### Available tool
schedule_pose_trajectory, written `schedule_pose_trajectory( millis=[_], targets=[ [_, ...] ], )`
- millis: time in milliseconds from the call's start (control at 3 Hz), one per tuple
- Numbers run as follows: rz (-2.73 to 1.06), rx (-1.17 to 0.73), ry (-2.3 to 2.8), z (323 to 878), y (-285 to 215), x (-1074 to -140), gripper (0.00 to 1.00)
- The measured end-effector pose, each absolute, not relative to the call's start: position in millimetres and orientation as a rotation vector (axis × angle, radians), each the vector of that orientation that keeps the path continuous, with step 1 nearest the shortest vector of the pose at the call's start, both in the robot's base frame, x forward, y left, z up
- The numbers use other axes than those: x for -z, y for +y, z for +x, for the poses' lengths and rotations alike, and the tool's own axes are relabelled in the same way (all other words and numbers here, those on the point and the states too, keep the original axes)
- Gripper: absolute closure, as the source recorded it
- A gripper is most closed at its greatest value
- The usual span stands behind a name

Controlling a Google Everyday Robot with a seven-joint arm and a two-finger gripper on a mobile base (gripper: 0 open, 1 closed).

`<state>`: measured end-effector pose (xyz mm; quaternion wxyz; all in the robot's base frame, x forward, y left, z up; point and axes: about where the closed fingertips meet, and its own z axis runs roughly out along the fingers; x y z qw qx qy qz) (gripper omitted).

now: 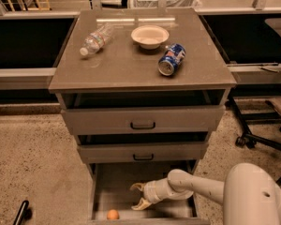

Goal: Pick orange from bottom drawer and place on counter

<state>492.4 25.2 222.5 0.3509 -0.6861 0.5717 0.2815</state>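
The orange [113, 214] lies on the floor of the open bottom drawer [117, 184], near its front left corner. My gripper [137, 196] is inside the drawer, open, with its two tan fingers pointing left. It sits up and to the right of the orange, a short gap away, and holds nothing. The white arm reaches in from the lower right. The counter [131, 64] is the grey-brown top of the cabinet above.
On the counter lie a clear plastic bottle [95, 40], a white bowl [150, 35] and a blue soda can [171, 59] on its side. Two drawer fronts with black handles [143, 125] stick out above the bottom drawer. An office chair base [260, 132] stands at the right.
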Motion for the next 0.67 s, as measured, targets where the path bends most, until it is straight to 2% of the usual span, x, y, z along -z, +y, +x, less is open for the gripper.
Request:
schedule_pose_trajectory(
  millis=[667],
  targets=[
    [-1.689, -1.047, 1.419, 475.8, 46.6, -153.2, 0.41]
  ],
)
